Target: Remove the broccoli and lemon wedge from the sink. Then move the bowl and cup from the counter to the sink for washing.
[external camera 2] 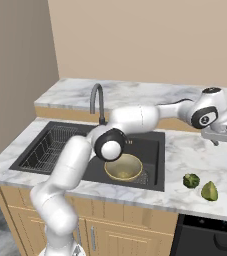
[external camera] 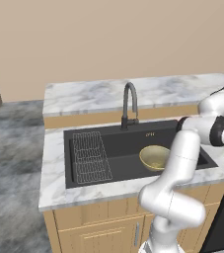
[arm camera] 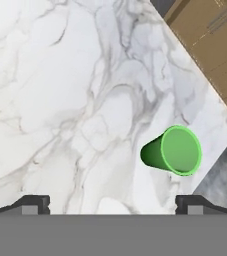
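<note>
My gripper (arm camera: 112, 205) is open, its tips wide apart over the white marble counter (arm camera: 60, 100). Ahead of it, nearer the right tip, the small bright green cup (arm camera: 177, 150) turns its open mouth to the camera; nothing touches it. In the right base view the gripper (external camera 2: 225, 137) hangs above the counter's far right end. The tan-yellow bowl (external camera 2: 123, 166) rests inside the black sink (external camera 2: 150, 145), also visible as the bowl (external camera: 154, 157). The broccoli (external camera 2: 191, 180) and the lemon wedge (external camera 2: 209, 191) lie side by side on the counter right of the sink.
A dark curved faucet (external camera: 129, 104) stands behind the basin and a wire rack (external camera: 91, 155) fills its left half. The cup stands close to the counter's edge, with wooden cabinets (arm camera: 210, 45) beyond. A dark appliance (external camera 2: 210, 240) sits under the right counter.
</note>
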You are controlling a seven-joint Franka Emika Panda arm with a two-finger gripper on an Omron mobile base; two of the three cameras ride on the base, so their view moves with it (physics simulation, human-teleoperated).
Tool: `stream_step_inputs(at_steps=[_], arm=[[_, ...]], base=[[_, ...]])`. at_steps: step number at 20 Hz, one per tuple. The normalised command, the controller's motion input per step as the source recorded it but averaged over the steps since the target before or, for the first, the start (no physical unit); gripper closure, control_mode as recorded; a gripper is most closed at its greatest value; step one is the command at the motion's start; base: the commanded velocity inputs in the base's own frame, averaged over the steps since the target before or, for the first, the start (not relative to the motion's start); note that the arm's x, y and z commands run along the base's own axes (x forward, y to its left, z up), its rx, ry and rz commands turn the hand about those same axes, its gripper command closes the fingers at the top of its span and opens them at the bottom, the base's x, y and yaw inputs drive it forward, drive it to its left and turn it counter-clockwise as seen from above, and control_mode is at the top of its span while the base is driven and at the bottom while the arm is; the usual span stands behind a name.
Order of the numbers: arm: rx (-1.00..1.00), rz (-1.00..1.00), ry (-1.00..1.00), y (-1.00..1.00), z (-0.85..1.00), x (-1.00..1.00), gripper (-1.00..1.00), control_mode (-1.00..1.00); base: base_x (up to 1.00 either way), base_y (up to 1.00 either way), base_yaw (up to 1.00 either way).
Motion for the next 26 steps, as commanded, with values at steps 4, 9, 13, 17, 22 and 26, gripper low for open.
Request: stream_step_inputs(at_steps=[4, 9, 13, 17, 22, 26], arm=[[0.00, 0.00, 0.00, -0.16, 0.02, -0.08, -1.00, -1.00], [0.00, 0.00, 0.00, -0.18, 0.04, -0.03, -1.00, -1.00], [0.00, 0.00, 0.01, -0.12, 0.02, 0.00, -1.00, -1.00], [0.00, 0.00, 0.02, -0.14, 0.00, -0.01, -1.00, -1.00], [0.00, 0.00, 0.00, -0.03, -0.01, -0.01, -1.00, -1.00], [0.00, 0.00, 0.00, -0.01, -0.04, -0.02, -1.00, -1.00]], base=[[0.00, 0.00, 0.00], [0.00, 0.00, 0.00], [0.00, 0.00, 0.00], [0.00, 0.00, 0.00], [0.00, 0.00, 0.00], [0.00, 0.00, 0.00]])
